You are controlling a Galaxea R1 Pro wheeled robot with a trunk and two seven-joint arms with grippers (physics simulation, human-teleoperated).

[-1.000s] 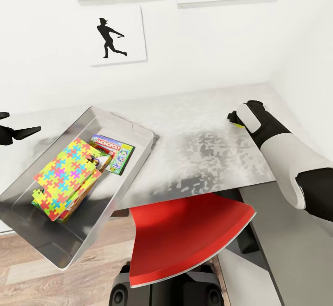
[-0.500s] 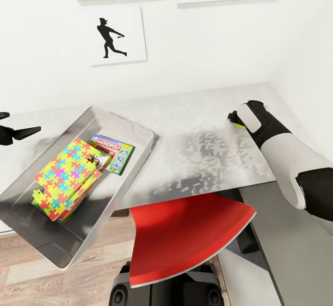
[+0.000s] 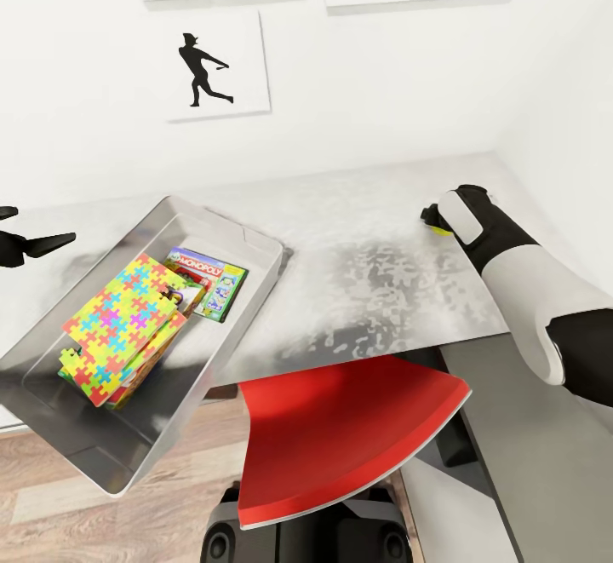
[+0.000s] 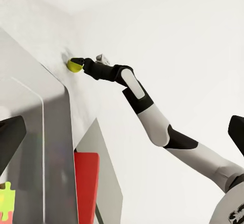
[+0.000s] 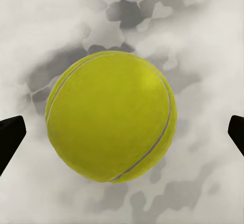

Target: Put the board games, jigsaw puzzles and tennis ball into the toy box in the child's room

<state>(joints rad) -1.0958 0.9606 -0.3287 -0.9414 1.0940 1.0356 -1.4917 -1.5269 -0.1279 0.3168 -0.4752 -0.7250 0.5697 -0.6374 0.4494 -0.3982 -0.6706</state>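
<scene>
A long pale grey-white table top (image 3: 375, 265) runs along a white wall. At its nine o'clock end sits a light grey rectangular toy box (image 3: 255, 244), partly overhanging the near edge. Inside it, a stack of thin flat multicoloured jigsaw puzzle squares (image 3: 119, 324) lies toward seven o'clock, with a flat printed Monopoly board game box (image 3: 209, 278) beside it at one o'clock. At the table's three o'clock end a yellow-green tennis ball (image 5: 112, 117) lies on the surface, between the fingers of the black right gripper (image 3: 434, 218). A red chair seat (image 3: 340, 435) is tucked at six o'clock. The black left gripper (image 3: 21, 244) hangs beyond the box at nine o'clock. Black silhouette athlete pictures (image 3: 217, 65) hang at twelve o'clock.
</scene>
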